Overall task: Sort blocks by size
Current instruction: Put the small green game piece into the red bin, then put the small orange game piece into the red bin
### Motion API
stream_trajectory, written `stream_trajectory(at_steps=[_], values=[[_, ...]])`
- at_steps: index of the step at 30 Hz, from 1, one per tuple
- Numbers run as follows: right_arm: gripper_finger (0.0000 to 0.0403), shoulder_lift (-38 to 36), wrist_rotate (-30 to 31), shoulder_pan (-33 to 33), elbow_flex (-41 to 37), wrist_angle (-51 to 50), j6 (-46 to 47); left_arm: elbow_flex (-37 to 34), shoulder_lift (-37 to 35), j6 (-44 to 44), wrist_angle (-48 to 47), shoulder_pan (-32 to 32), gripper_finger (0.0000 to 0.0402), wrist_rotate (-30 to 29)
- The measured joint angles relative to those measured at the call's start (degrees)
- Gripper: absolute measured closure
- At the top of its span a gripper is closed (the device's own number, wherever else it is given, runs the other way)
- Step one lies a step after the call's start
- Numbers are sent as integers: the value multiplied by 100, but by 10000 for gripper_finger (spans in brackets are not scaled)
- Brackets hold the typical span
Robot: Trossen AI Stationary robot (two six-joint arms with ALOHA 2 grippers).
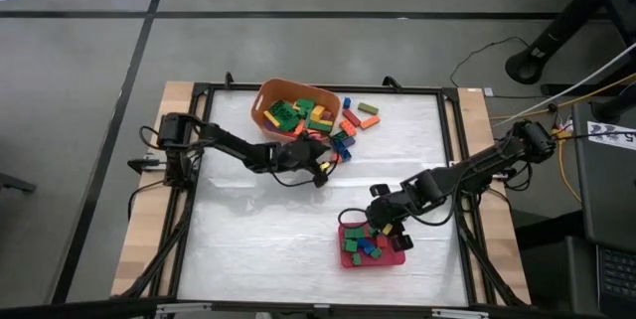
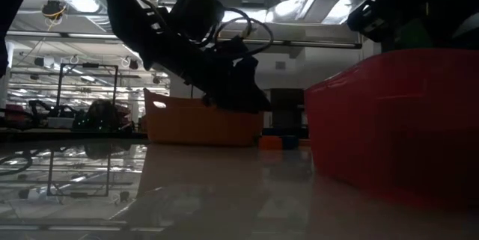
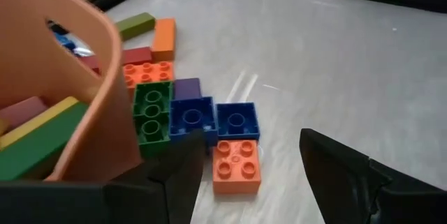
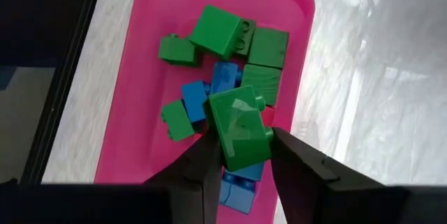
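The blocks lie in three places. Several fill the orange tub point(image 1: 293, 108), loose ones point(image 1: 350, 120) lie beside it on the table, and several green and blue ones sit in the pink tray point(image 4: 140, 112). My left gripper point(image 3: 255, 175) is open, low beside the tub wall point(image 3: 105, 98), with an orange square block point(image 3: 237, 165) on the table between its fingertips. My right gripper point(image 4: 241, 158) hangs over the tray point(image 1: 373, 249), slightly open. A green block point(image 4: 241, 126) sits askew between its fingertips, in the air above blue blocks point(image 4: 237, 185). My right gripper points steeply down over the tray with a finger point(image 4: 209, 165) on each side of the green block's lower end point(image 4: 244, 158). The block is tilted and out of line with the fingers. The fingers hold it.
By the left gripper, blue point(image 3: 237, 121), green point(image 3: 154, 112), purple point(image 3: 187, 88) and long orange point(image 3: 164, 37) blocks lie close together against the tub. White table surface point(image 1: 268, 230) lies open between tub and tray. A black frame point(image 1: 452, 160) rims the table.
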Motion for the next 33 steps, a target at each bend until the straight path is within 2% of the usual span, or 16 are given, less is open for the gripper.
stream_trajectory(at_steps=[13, 26, 33], values=[[286, 2, 4, -2, 0, -2, 181, 6, 15, 199, -100, 12, 180, 301], [216, 7, 16, -4, 0, 44, 353, 45, 133, 347, -96, 10, 180, 344], [205, 7, 16, -4, 0, 37, 338, 50, 138, 358, -131, -34, 180, 322]])
